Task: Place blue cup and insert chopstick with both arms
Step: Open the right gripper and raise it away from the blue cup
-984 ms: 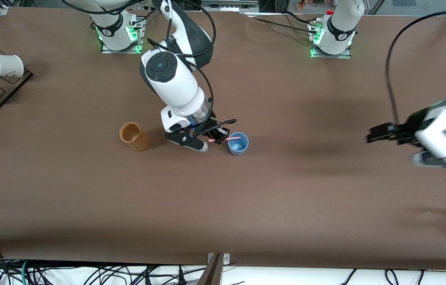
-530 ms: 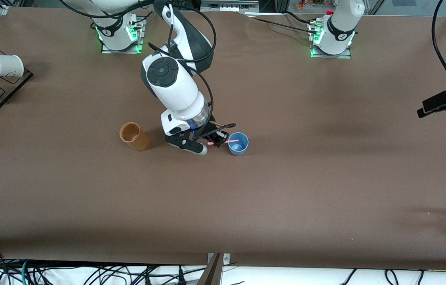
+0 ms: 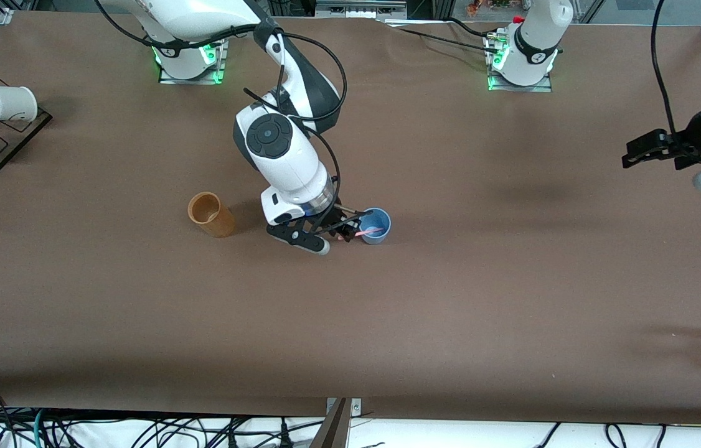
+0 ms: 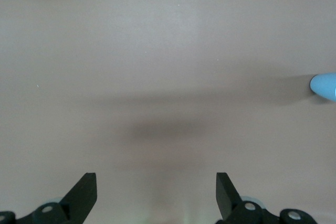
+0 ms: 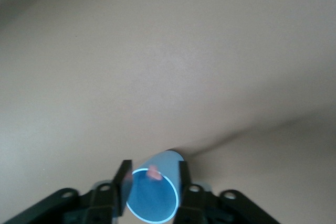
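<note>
Over the blue cup (image 3: pixel 376 226), the right gripper (image 3: pixel 345 234) releases the chopstick (image 3: pixel 368 232).

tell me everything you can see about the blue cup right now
The blue cup is a small, light-blue tapered cup, plastic by its look, with a brighter blue inside. It stands upright on the brown table, mouth open upward, about at the middle of the table, with the tan-brown cup standing apart from it. The right gripper is at its rim releasing the pink chopstick, whose free end reaches over the cup's mouth. The right wrist view shows the pink tip just above the opening.
</note>
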`<state>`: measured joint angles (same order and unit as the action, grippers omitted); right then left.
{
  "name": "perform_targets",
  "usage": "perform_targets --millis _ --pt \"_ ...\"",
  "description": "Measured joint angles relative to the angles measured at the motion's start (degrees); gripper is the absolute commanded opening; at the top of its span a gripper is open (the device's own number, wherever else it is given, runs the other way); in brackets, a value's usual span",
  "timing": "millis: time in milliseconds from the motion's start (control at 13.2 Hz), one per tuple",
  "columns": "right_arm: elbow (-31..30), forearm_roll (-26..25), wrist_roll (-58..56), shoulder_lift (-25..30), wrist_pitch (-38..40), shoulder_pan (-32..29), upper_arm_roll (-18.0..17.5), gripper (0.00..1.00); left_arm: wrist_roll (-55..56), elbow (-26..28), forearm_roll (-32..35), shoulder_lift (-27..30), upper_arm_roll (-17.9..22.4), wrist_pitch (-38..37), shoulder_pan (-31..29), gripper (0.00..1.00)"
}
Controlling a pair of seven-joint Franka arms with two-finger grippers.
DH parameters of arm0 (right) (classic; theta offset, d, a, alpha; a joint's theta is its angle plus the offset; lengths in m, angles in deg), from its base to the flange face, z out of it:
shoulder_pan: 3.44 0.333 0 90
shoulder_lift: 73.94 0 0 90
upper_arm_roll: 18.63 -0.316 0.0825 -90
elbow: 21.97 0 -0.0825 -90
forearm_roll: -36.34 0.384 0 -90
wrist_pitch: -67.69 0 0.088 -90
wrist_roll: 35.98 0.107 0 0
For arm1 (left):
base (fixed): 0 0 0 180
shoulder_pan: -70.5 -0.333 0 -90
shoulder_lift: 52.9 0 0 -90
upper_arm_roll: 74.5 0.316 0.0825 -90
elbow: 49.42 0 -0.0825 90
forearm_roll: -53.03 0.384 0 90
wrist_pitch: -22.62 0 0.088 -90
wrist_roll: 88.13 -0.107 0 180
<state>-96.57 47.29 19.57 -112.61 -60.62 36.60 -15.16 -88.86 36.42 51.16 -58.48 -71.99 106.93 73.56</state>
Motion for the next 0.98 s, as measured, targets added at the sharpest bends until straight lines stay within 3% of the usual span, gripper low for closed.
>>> perform_targets --millis 303,605,984 --pt "1.6 -3.4 0.0 0.6 1.8 1.4 0.1 1.00 -0.2 0.2 0.3 0.3 -1.1 0.3 0.1 1.00" --pt "3.0 -7.8 -3.7 6.2 13.4 1.1 3.2 1.00 -0.2 0.3 0.3 0.2 -1.2 0.3 0.5 1.00" --pt "3.1 -7.7 -21.0 15.6 28.0 -0.4 12.2 1.00 -0.2 0.2 0.4 0.1 -1.2 0.6 0.3 1.00"
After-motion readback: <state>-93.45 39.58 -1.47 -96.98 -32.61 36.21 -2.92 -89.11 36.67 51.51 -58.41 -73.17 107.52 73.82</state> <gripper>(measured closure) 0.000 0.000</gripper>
